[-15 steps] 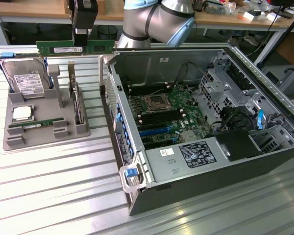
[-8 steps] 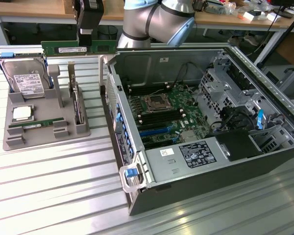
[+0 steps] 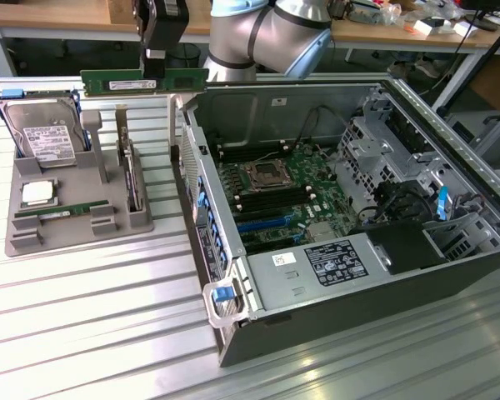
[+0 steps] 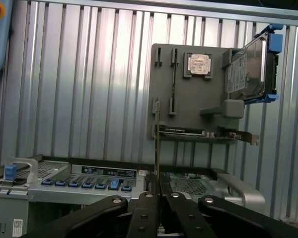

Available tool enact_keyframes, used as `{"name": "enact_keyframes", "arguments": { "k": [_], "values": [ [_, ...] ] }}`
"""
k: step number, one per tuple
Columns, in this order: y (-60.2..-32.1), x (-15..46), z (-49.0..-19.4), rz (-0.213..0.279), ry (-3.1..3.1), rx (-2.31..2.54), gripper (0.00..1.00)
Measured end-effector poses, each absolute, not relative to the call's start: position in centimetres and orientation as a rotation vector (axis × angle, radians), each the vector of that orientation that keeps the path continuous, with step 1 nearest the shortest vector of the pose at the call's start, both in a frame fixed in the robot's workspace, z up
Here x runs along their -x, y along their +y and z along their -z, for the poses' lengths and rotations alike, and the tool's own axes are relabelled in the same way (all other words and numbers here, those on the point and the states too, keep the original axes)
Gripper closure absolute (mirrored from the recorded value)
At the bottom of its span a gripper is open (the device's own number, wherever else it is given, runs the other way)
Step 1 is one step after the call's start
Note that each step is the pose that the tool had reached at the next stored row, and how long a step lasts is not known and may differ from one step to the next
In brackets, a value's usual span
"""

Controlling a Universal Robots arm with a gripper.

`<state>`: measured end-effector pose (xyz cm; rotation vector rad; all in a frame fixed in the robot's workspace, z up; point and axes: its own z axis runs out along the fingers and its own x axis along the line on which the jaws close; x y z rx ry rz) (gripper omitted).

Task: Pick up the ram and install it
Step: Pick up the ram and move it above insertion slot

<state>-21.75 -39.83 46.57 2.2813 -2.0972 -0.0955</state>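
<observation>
Watching the exterior view, I have the ram [image 3: 121, 81], a long, thin green circuit-board strip with small black chips and a pale label, up in the air and level. It hangs above the far corner of the open dark metal computer case [image 3: 358, 312], on the exterior view's left side of that case. The black metal fingers [image 3: 154, 57] pinch the strip from above, somewhat off its middle, pressed against both flat faces. In the wrist view I see the same strip [image 4: 158, 144] edge-on, a narrow line rising from between the two fingers [image 4: 145, 214].

Inside the case lies the green motherboard [image 3: 292, 196], with a square silver-framed processor socket [image 3: 262, 177] and long black and blue slots beside it.

Left of the case in the exterior view, on the ribbed, shiny aluminium worktop [image 3: 92, 317], stands a matte grey moulded holder [image 3: 75, 237]. It carries a silver hard drive with blue end tabs [image 3: 42, 137] leaning upright, a square silver processor chip [image 3: 37, 193] lying flat, a second green strip [image 3: 62, 212] lying in a groove, and a wider card with a metal bracket [image 3: 129, 171] standing on edge on the side nearest the case.

The smooth silver-grey and pale blue arm [image 3: 267, 33] curves in above the case's far wall.
</observation>
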Motion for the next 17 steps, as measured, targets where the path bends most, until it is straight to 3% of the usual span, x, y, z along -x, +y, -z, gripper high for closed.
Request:
{"name": "enact_keyframes", "arguments": {
  "k": [17],
  "values": [
    [-39.8, 19.7, -46.5, 0.100, -2.087, -2.286, 0.88]
  ]
}}
